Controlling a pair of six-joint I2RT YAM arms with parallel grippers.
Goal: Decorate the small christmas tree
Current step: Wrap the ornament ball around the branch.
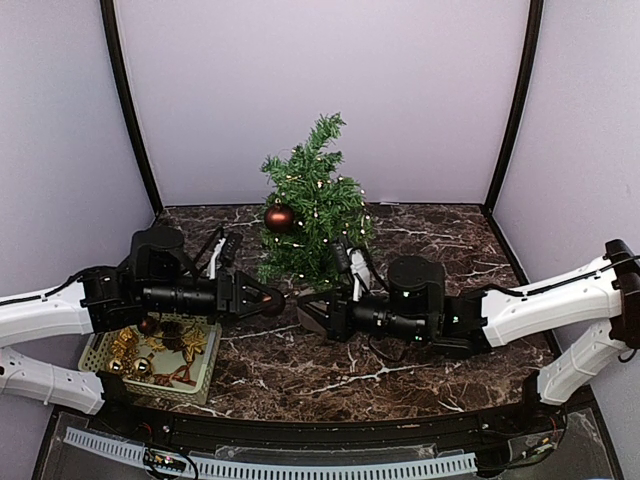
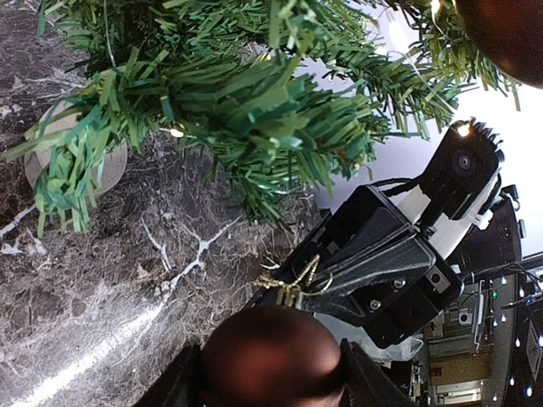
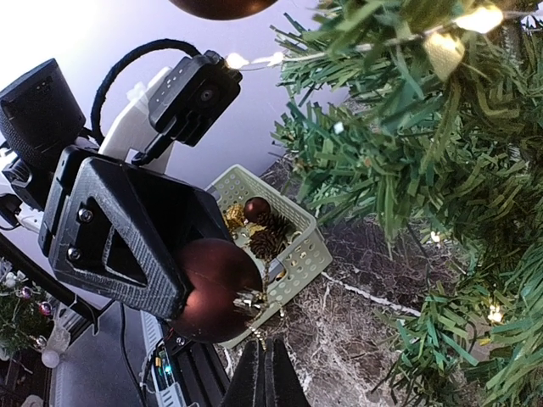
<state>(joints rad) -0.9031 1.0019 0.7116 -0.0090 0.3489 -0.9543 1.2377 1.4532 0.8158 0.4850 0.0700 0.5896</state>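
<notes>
On veined marble (image 1: 440, 250), left hand (image 1: 274, 298) grips a glossy bauble (image 3: 216, 284); right hand (image 3: 265, 377) closed.

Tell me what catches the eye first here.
The small christmas tree at table centre-back, lit, one dark red bauble already hanging. In front, the left gripper holds a second red bauble, the shut right gripper at its gold loop. The ornament basket sits front-left.

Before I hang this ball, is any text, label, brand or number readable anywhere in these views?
None readable. No lettering shows on the left gripper, right gripper, the held dark red ball, small christmas tree or basket.
The background equipment in the left wrist view is too small and blurred to read.
</notes>
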